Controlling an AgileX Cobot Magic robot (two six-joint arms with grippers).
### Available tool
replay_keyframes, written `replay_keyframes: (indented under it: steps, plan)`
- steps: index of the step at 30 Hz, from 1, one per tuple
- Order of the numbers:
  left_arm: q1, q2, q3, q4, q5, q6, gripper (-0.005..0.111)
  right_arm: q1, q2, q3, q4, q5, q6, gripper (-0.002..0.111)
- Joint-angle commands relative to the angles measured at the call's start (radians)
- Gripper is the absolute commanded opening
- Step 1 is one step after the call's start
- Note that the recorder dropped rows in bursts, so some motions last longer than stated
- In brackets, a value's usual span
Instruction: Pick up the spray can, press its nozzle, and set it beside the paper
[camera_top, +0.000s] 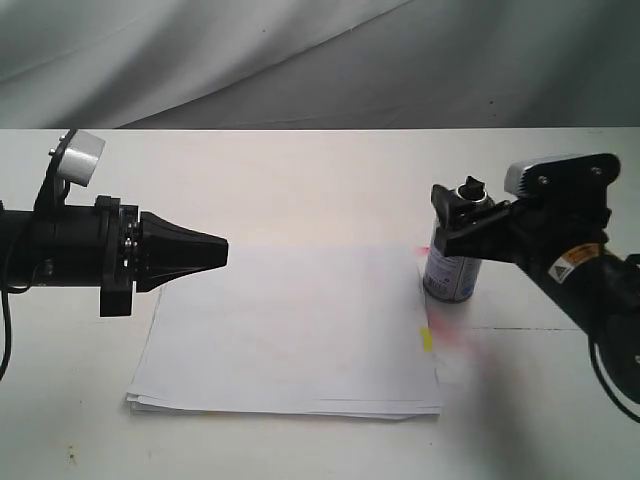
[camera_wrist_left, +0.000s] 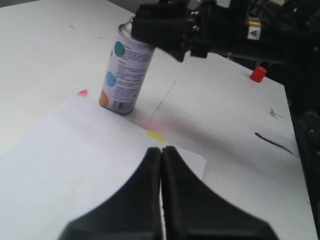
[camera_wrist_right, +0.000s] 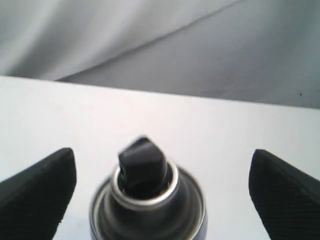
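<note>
The spray can (camera_top: 452, 270) stands upright on the white table just off the paper's right edge, its black nozzle (camera_top: 470, 187) on top. My right gripper (camera_top: 446, 216) is open, one finger on either side of the can's upper part, not touching it. The right wrist view looks down on the nozzle (camera_wrist_right: 142, 160) and the can (camera_wrist_right: 150, 215), with the right gripper (camera_wrist_right: 162, 167) spread wide around them. The paper (camera_top: 290, 330) lies flat mid-table with a yellow tab (camera_top: 427, 338). My left gripper (camera_top: 222, 250) hovers shut over its left part, holding nothing; the left gripper (camera_wrist_left: 161, 150) faces the can (camera_wrist_left: 125, 75).
A small red cap (camera_wrist_left: 258, 74) lies on the table beyond the right arm. Pink stains (camera_top: 455, 338) mark the table by the paper's right edge. A grey cloth backdrop (camera_top: 300, 60) hangs behind the table's far edge.
</note>
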Motion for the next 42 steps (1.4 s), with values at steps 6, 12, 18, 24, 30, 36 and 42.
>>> replay_keyframes:
  steps: [6,12,18,24,30,36,42]
  plan:
    - [-0.001,-0.008,0.004,-0.006,0.012,0.004,0.000,0.071,-0.482,0.208,0.021,-0.010,-0.005,0.082]
    - [-0.001,-0.008,0.004,-0.006,0.012,0.004,0.000,0.172,-0.866,0.345,0.023,0.078,0.058,0.066]
    - [-0.001,-0.008,0.004,-0.006,0.012,0.004,0.000,0.208,-1.192,0.365,0.006,0.467,0.056,0.030]
    - [-0.001,-0.008,0.004,-0.006,0.012,0.004,0.000,0.208,-1.403,0.365,-0.013,0.670,0.056,0.000]
    - [-0.001,-0.008,0.004,-0.006,0.012,0.004,0.000,0.208,-1.483,0.365,-0.010,0.812,0.072,0.000]
    - [-0.001,-0.008,0.004,-0.006,0.012,0.004,0.000,0.208,-1.481,0.365,-0.010,0.858,0.072,0.000]
    - [-0.001,-0.008,0.004,-0.006,0.012,0.004,0.000,0.208,-1.483,0.365,-0.025,0.944,0.072,0.000]
